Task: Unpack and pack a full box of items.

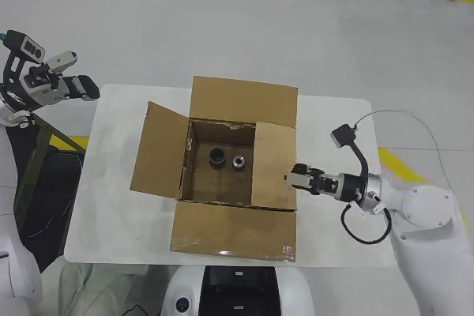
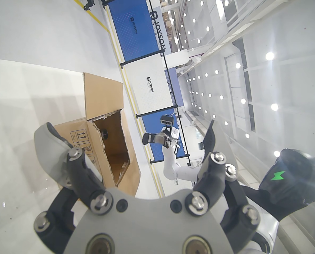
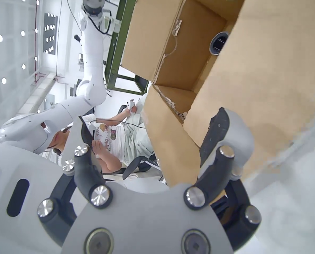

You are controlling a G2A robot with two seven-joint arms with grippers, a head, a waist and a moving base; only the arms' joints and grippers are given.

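An open cardboard box (image 1: 221, 229) stands in the middle of the white table (image 1: 110, 221) with three flaps spread out and the right one folded in over part of the opening. On its bottom lie a dark ring-shaped part (image 1: 217, 156) and a smaller metal part (image 1: 238, 162). My right gripper (image 1: 298, 178) hangs open at the right edge of the box, holding nothing. In the right wrist view the gripper (image 3: 149, 117) faces the box (image 3: 252, 80), and the dark part (image 3: 219, 43) shows inside. My left gripper (image 1: 77, 85) is raised beyond the table's far left corner, open and empty (image 2: 131, 130), with the box (image 2: 104, 133) farther off.
A green metal frame (image 1: 43, 158) stands beside the table's left edge. Yellow floor tape (image 1: 395, 158) runs on the right. Bare table surface lies on both sides of the box.
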